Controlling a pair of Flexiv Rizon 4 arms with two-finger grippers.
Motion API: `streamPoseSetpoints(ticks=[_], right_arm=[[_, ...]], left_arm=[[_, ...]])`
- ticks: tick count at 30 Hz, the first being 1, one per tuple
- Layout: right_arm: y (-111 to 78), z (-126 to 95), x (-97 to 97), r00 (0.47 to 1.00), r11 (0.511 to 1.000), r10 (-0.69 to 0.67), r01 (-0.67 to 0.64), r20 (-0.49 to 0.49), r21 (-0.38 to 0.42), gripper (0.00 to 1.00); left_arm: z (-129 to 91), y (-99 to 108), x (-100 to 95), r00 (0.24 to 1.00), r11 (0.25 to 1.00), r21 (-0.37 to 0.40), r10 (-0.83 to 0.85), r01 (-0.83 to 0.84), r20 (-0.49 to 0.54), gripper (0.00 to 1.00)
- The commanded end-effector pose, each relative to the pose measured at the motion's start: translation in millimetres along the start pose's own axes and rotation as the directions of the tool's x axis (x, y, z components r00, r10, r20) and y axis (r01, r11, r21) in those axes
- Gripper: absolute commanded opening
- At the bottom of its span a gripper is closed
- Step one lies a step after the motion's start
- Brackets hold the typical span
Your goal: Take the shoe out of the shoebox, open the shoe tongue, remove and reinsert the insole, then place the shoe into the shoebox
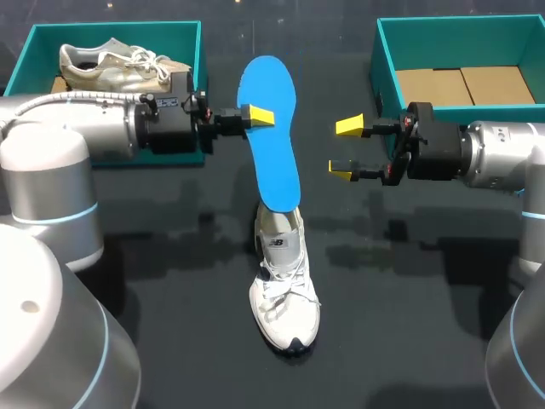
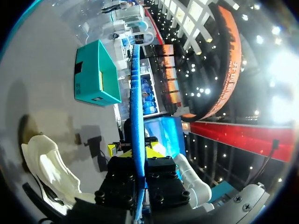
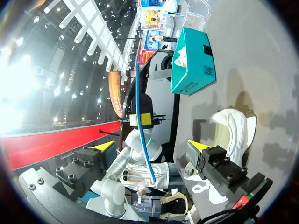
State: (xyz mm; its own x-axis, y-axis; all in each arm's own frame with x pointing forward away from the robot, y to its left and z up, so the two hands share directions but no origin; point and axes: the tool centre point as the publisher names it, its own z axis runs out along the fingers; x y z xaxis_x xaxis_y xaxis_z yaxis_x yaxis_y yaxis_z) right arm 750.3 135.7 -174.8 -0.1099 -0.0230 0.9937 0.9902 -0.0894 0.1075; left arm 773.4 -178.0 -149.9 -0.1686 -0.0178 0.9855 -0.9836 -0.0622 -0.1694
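Left end effector grips blue insole; left shoebox holds a shoe.

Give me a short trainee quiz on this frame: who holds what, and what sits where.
1. True or false: the right gripper is shut on the insole.
2. Which box holds a shoe? A. the left one; B. the right one; C. both.
3. Fill in: the insole is held by the ____ gripper.

Key:
1. False; it is open and apart from the insole.
2. A, the left box.
3. Left; the left gripper is shut on it.
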Motion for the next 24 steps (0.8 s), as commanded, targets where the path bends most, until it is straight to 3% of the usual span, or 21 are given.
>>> streamPoseSetpoints(ticks=[1,12,24], right_arm=[[-1.2,-1.7,3.4,1.000,1.000,-0.008,0.008,0.023,0.002,1.00],[-1.8,-9.3,33.1,0.972,1.000,0.001,-0.001,0.235,-0.001,1.00],[-5.2,-10.3,60.4,0.864,1.000,0.009,-0.020,0.504,0.017,1.00]], left_arm=[[3.1,-2.2,-7.7,1.000,1.000,0.005,-0.013,0.013,-0.009,0.00],[1.6,-2.6,-15.6,0.996,0.996,0.021,-0.088,0.088,-0.010,0.00],[10.9,2.6,-22.6,0.994,0.994,0.006,-0.107,0.107,-0.008,0.00]])
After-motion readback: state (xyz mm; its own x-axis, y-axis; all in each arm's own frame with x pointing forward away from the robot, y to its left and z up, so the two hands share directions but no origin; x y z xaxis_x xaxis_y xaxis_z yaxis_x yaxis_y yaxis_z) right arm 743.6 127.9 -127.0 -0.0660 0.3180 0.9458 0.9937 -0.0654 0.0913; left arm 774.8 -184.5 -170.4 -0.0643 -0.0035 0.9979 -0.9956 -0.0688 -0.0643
